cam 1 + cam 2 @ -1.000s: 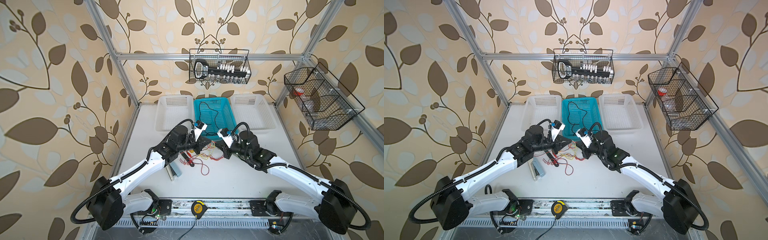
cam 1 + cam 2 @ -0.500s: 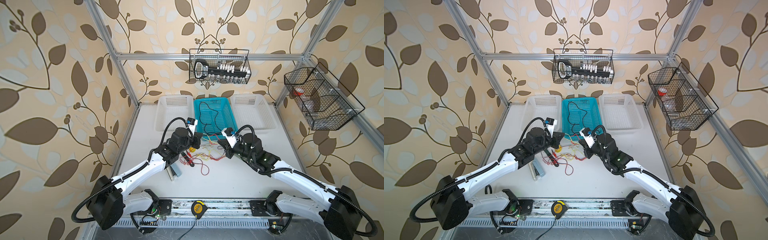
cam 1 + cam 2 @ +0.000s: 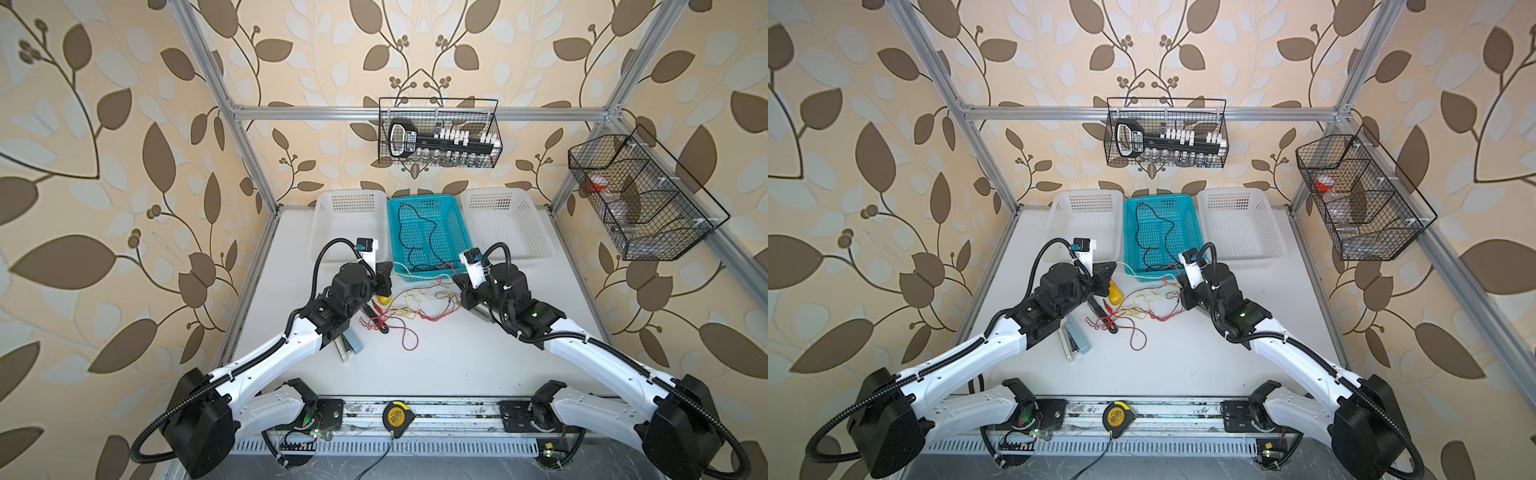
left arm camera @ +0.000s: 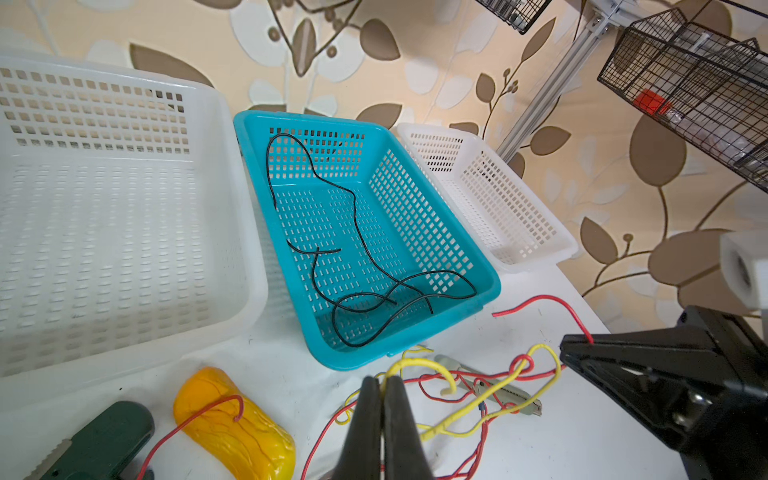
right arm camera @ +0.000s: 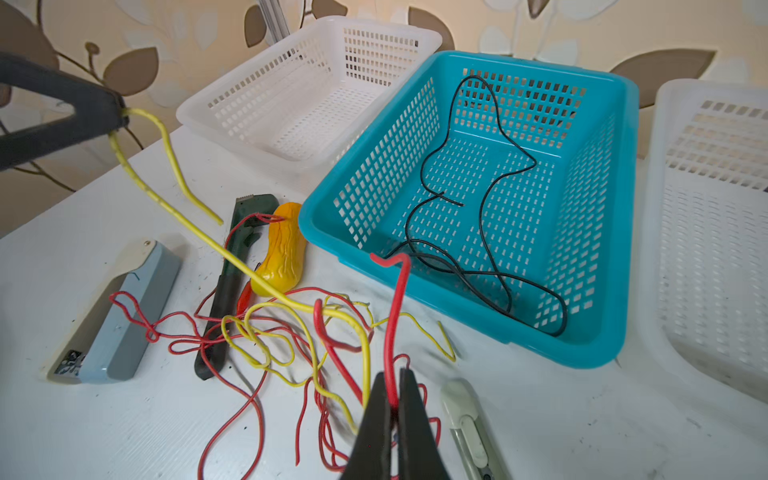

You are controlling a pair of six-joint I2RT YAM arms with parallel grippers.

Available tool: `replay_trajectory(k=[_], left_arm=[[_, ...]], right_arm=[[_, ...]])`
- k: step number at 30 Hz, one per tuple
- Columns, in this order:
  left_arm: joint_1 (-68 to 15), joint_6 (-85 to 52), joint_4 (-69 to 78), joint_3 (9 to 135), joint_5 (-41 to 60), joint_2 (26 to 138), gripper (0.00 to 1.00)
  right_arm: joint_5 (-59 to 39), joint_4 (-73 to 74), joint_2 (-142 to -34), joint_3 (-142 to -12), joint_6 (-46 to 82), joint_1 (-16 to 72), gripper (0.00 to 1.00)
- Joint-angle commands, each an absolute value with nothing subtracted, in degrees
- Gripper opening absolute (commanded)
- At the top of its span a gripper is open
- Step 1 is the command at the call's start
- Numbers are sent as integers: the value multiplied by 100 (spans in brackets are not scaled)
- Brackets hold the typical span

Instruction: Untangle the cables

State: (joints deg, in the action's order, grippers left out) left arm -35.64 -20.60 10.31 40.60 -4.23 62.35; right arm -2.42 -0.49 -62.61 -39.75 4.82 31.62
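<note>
A tangle of thin red and yellow cables (image 3: pixel 415 307) lies on the white table in front of a teal basket (image 3: pixel 424 198). A black cable (image 4: pixel 357 232) lies loose inside that basket. My left gripper (image 4: pixel 382 380) is shut on a yellow cable (image 4: pixel 419 365) and holds it lifted off the table at the tangle's left end (image 3: pixel 388 274). At the right end of the tangle, my right gripper (image 5: pixel 392 374) is shut on a red cable (image 5: pixel 392 316), whose free end sticks up past the tips. In both top views the two grippers stand apart, with the cables strung between them.
White baskets (image 3: pixel 349 232) (image 3: pixel 503 228) flank the teal one. Near the tangle lie a yellow lumpy object (image 5: pixel 282 257), a green-handled tool (image 5: pixel 226 291), a grey-blue stapler (image 5: pixel 120 316) and a pale utility knife (image 5: pixel 469 428). A tape measure (image 3: pixel 395 417) sits on the front rail.
The two grippers were close together over the tangle and have drawn apart, the left one leftward with the yellow cable, the right one rightward with the red. The tangle is stretched wider.
</note>
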Motion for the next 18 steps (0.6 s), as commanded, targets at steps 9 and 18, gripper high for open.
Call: replay_trajectory(k=[9,18], left_arm=[[-3562,-2099,1336,4168,-292,6398,0],[-3563,-2031,1415,4163,10,6307,0]], right_arm=[[-915,-464,-5856,-3829,1059,2786,42],[-887,271,-6127,-3274,1323,2683,48]])
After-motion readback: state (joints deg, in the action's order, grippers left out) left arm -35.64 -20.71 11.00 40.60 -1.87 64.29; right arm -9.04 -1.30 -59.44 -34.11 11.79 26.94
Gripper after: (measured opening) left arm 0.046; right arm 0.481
